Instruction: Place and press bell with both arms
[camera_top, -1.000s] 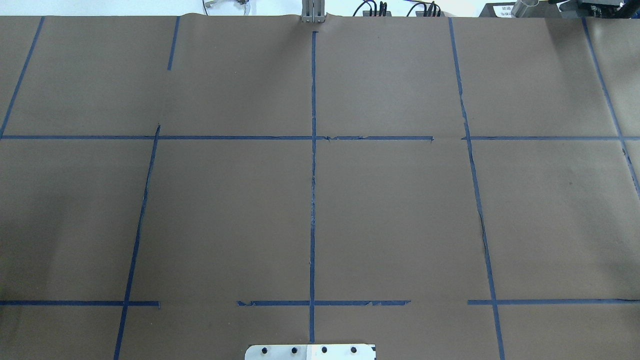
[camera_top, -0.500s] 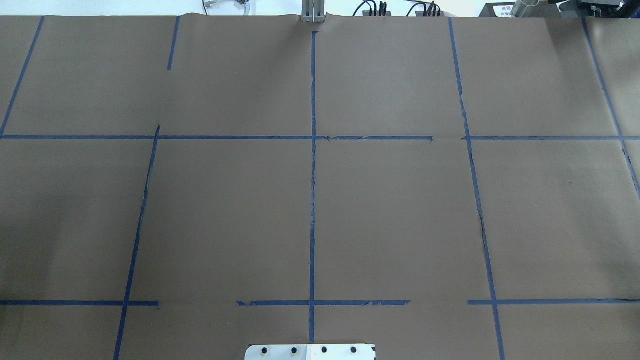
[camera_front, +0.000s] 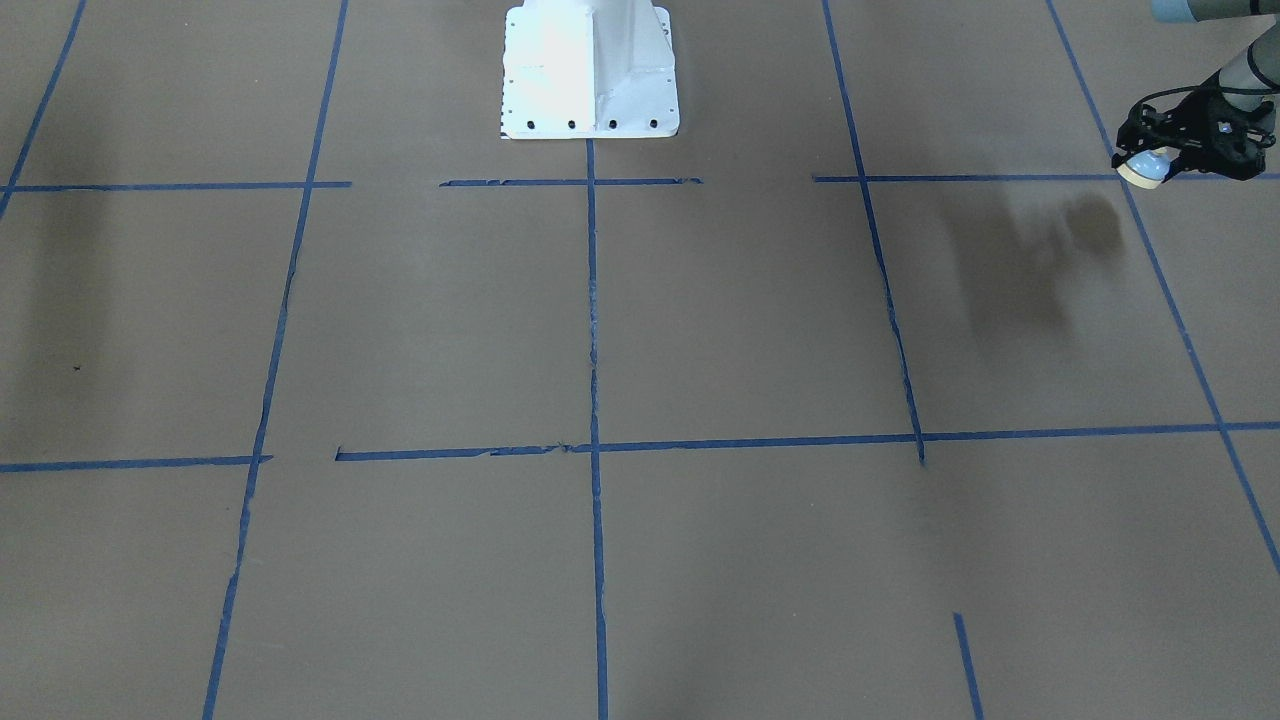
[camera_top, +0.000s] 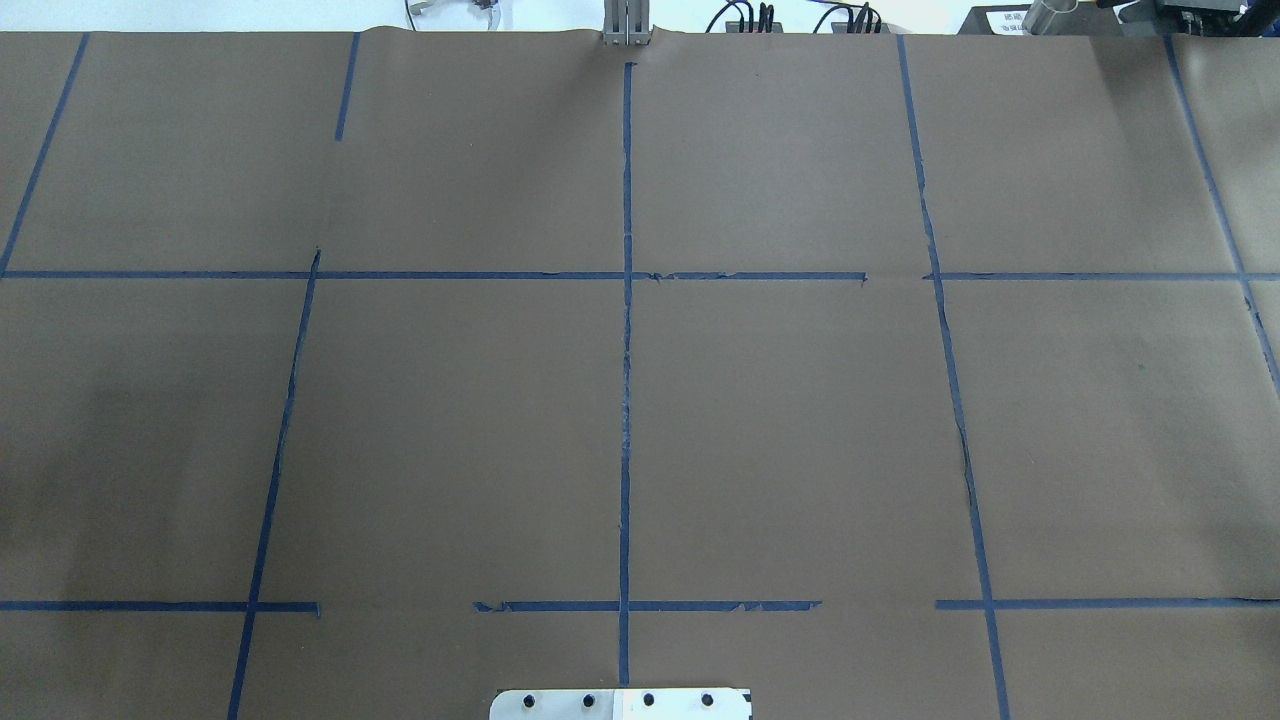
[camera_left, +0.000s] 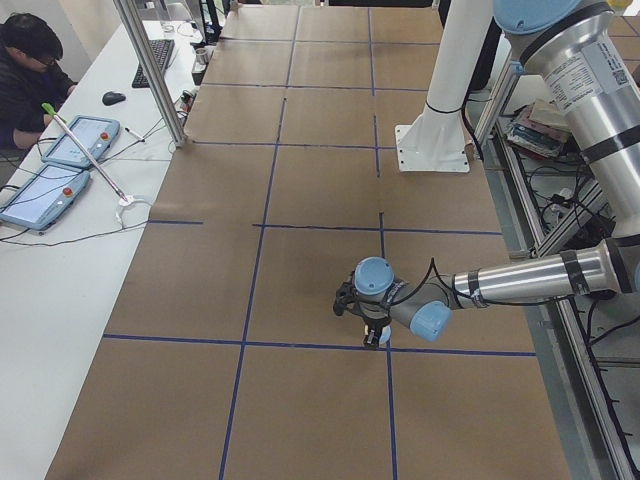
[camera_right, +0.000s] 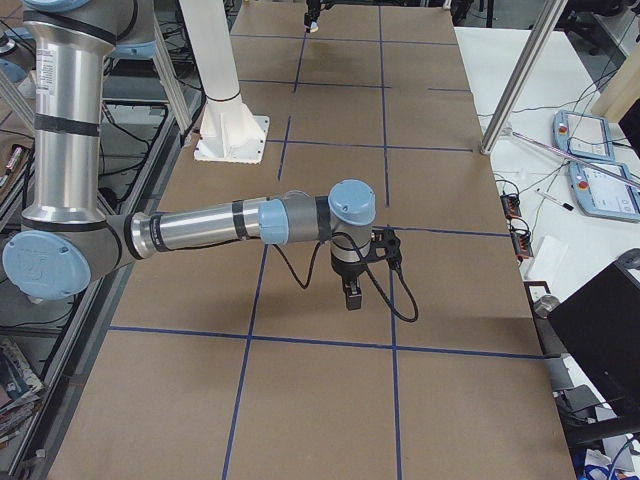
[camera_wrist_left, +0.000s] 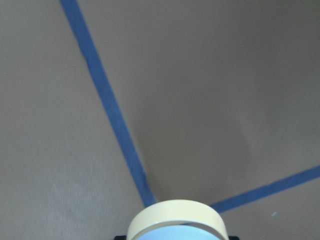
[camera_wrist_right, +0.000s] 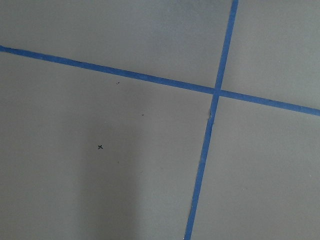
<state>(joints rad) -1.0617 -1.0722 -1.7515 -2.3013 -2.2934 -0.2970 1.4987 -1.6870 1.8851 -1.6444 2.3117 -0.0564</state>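
- Brown paper covers the whole table (camera_top: 800, 420), matte and flat, ruled into squares by blue tape lines (camera_top: 627, 400) that are torn in places. Nothing rests on it in the overhead view.
- Over to the bell (camera_front: 1143, 170): it is off the table, up in the air at the robot's left end, clamped in the left gripper (camera_front: 1160, 148).
- Its glossy light-blue dome sits between the black fingers, and its smooth cream base ring points away from the wrist, toward the paper. That looks like the right way round for setting it down flat.
- From the left wrist, the round cream rim of the bell fills the bottom edge, with a tape crossing just beyond it.
- A soft shadow (camera_front: 1090, 220) lies apart from the bell, so I judge there is height to lose before placing.
- The left arm (camera_left: 520, 280) reaches out low and level, grey metal with blue caps.
- The right arm (camera_right: 220, 225) hangs its right gripper (camera_right: 352, 295) straight down over bare paper, empty, likely waiting to press. Whether its fingers are apart, I cannot tell.
- Behind them stands the white bolted pedestal (camera_front: 590, 70).
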